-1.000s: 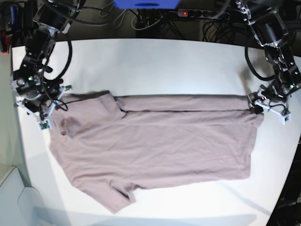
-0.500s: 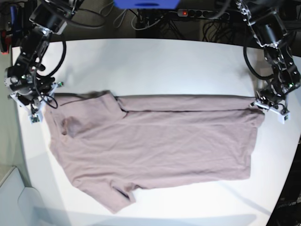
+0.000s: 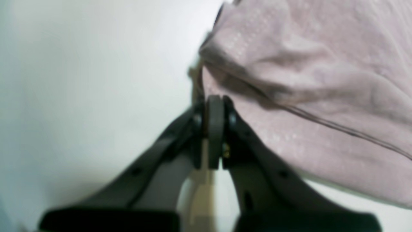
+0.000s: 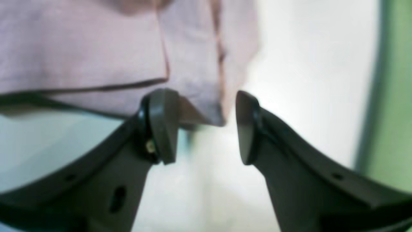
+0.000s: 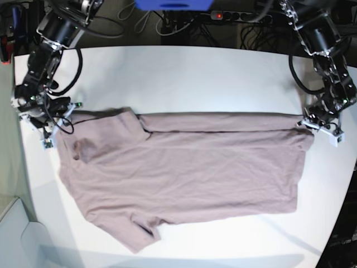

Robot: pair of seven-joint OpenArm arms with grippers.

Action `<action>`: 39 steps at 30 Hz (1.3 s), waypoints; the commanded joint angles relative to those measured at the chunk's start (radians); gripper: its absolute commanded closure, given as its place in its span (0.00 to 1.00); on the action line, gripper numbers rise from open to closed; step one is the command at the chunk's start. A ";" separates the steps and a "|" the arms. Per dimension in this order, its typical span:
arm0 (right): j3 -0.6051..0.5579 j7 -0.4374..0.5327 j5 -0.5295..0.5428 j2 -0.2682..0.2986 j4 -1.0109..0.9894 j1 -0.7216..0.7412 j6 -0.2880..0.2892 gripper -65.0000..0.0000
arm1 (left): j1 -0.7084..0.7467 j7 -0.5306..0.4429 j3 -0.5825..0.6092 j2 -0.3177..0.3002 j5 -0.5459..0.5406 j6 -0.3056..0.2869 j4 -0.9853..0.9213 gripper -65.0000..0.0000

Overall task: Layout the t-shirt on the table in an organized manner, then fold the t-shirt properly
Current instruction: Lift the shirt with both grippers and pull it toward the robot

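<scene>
The tabletop (image 5: 184,72) is carrying the t-shirt (image 5: 189,167), which is lying spread with its long axis running across the base view, collar end toward that view's left and hem toward its right; the far edge looks already folded inward. The left gripper (image 5: 322,127) is sitting at the hem's far corner, its jaws pressed together right at the cloth edge, though whether fabric is pinched between them is unclear. The right gripper (image 4: 206,129) is hovering partly wide at the shoulder end, a fabric corner lying between its jaws
</scene>
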 commanded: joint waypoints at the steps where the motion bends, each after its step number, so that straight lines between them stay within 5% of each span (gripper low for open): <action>1: -0.001 0.013 0.007 0.010 -0.001 0.018 0.003 0.56 | -0.007 0.005 -0.004 -0.017 0.009 0.001 0.014 1.00; 5: -0.001 0.013 0.008 0.012 -0.012 0.011 0.003 0.63 | -0.007 0.005 -0.004 -0.017 0.009 0.001 0.014 1.00; 10: -0.001 0.009 0.008 0.017 -0.009 0.009 0.003 1.00 | -0.006 0.008 -0.006 -0.020 0.004 0.001 0.016 1.00; 15: 0.004 0.003 0.008 0.046 0.043 -0.011 0.003 1.00 | -0.004 0.029 -0.006 -0.025 0.004 0.001 0.037 1.00; 26: -0.080 -0.045 0.007 0.078 0.390 -0.029 0.003 1.00 | -0.006 0.202 0.000 -0.039 0.003 0.001 0.429 1.00; 39: -0.281 -0.194 0.005 0.144 0.383 0.126 0.003 1.00 | -0.151 0.287 0.000 -0.053 0.010 0.001 0.378 1.00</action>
